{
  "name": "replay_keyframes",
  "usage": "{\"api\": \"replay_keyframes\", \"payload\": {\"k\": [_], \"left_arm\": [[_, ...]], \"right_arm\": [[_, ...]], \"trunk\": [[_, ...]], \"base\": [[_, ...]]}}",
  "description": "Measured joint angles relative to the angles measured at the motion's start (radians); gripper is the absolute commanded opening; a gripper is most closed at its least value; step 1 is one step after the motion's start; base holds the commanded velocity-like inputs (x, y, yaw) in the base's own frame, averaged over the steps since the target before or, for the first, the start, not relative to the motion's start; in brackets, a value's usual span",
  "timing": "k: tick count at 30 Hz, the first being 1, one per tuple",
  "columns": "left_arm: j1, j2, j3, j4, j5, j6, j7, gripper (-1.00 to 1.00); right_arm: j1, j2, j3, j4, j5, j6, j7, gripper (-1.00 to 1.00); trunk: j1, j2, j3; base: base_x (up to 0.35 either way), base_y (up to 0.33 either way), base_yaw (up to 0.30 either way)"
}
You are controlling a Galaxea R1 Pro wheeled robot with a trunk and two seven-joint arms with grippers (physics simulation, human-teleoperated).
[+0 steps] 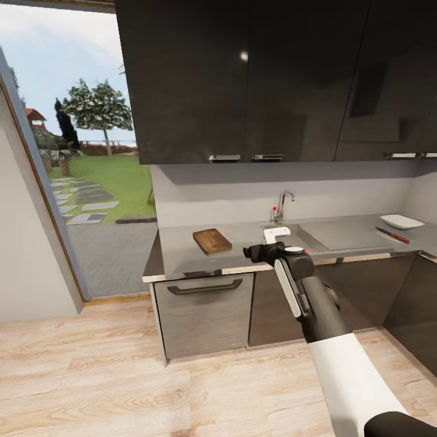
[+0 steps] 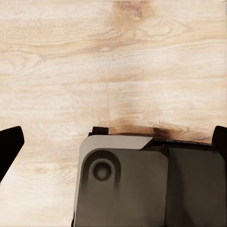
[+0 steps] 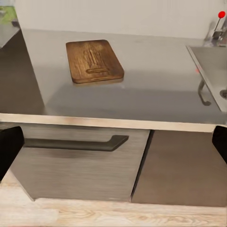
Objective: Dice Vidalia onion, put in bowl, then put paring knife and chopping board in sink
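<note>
The brown chopping board [image 1: 212, 240] [image 3: 94, 61] lies on the grey countertop [image 1: 182, 249] left of the sink [image 1: 340, 235]. Behind the basin stands the chrome tap [image 1: 282, 206] with its red dot [image 3: 221, 14]. At the far right of the counter sit the white bowl [image 1: 401, 221] and the red-handled paring knife [image 1: 392, 235]. A small pink spot [image 1: 308, 249] beside my right wrist may be the onion. My right gripper [image 1: 250, 253] [image 3: 113, 144] is open, at the counter's front edge, apart from the board. My left gripper [image 2: 113, 137] is open over the floor.
Black wall cabinets [image 1: 243, 79] hang above the counter. A grey drawer front with a dark handle [image 3: 75, 143] sits under the board. A glass door at the left looks onto a garden [image 1: 91, 182]. Pale wood floor [image 1: 91, 376] stretches ahead.
</note>
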Motion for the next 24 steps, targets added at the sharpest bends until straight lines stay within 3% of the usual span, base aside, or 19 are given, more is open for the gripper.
{"api": "replay_keyframes", "payload": {"k": [15,24], "left_arm": [[0.000,-0.003,0.005,0.073,-0.001,-0.076,0.000,1.00],[0.000,-0.003,0.007,0.092,-0.001,-0.110,0.000,1.00]], "right_arm": [[0.000,0.000,-0.002,-0.047,0.001,-0.005,-0.001,1.00],[0.000,0.000,-0.003,-0.049,0.001,-0.004,-0.001,1.00]], "trunk": [[0.000,0.000,0.000],[0.000,0.000,0.000]], "base": [[0.000,0.003,0.000],[0.000,0.217,0.000]]}}
